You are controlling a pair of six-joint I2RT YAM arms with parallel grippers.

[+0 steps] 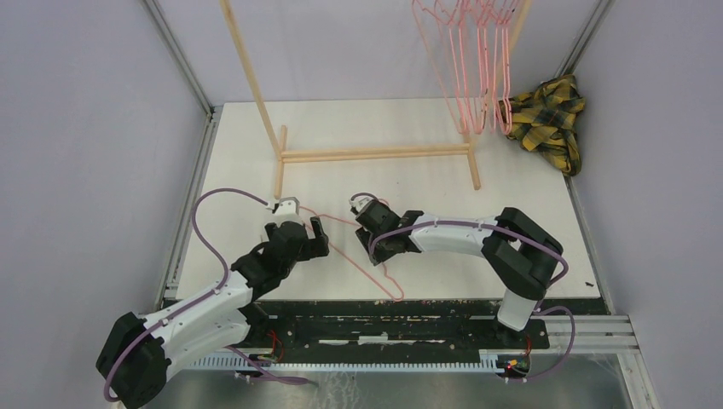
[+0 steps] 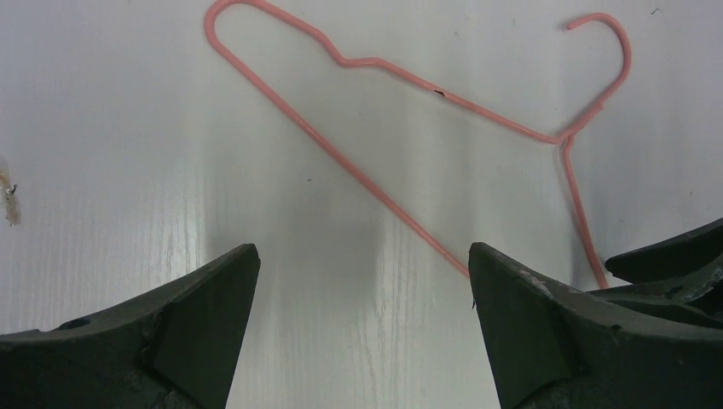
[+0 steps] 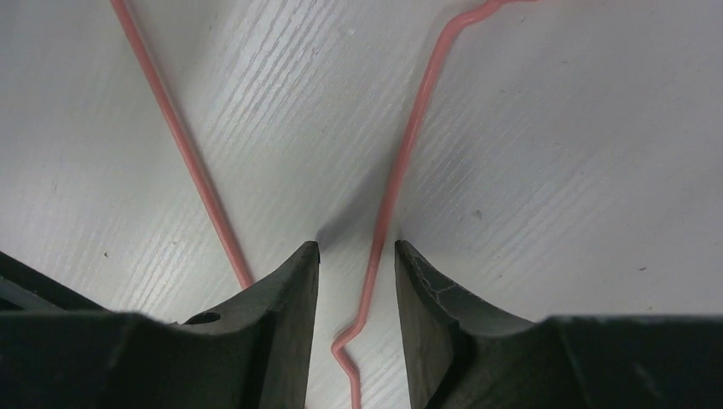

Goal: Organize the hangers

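The white table (image 1: 529, 221) fills the middle of the overhead view. A light wooden rack frame (image 1: 375, 154) stands at its 12 o'clock side, with its foot rail running across the tabletop.

The left arm (image 1: 205, 307) reaches up from 7 o'clock toward the table's centre. The right arm (image 1: 477, 234) bends in from 5 o'clock and points toward 9 o'clock.

A yellow-black plaid cloth (image 1: 550, 119) lies bunched in the table's 2 o'clock corner, just beside the rack's right post. A cluster of pink wire hangers (image 1: 477, 68) hangs from the rack's top at 1 o'clock, close together with their lower ends near the cloth.

One loose pink hanger (image 1: 354, 247) lies flat on the table between the two grippers, stretching from the centre down toward 6 o'clock. In the left wrist view it (image 2: 384, 196) sits at 12 to 2 o'clock of the fingers, with its hook at the upper right.

The left gripper (image 2: 362, 256) has its jaws spread wide and nothing between them. One straight side of the hanger passes out of sight at the tip of the right-hand finger (image 2: 529, 324).

The right gripper (image 3: 356, 251) has its jaws only narrowly apart and straddles one wire of the hanger (image 3: 401, 162). A sliver of table shows on each side of the wire, which is not pinched. A second wire (image 3: 179, 145) runs past outside the left-hand finger.
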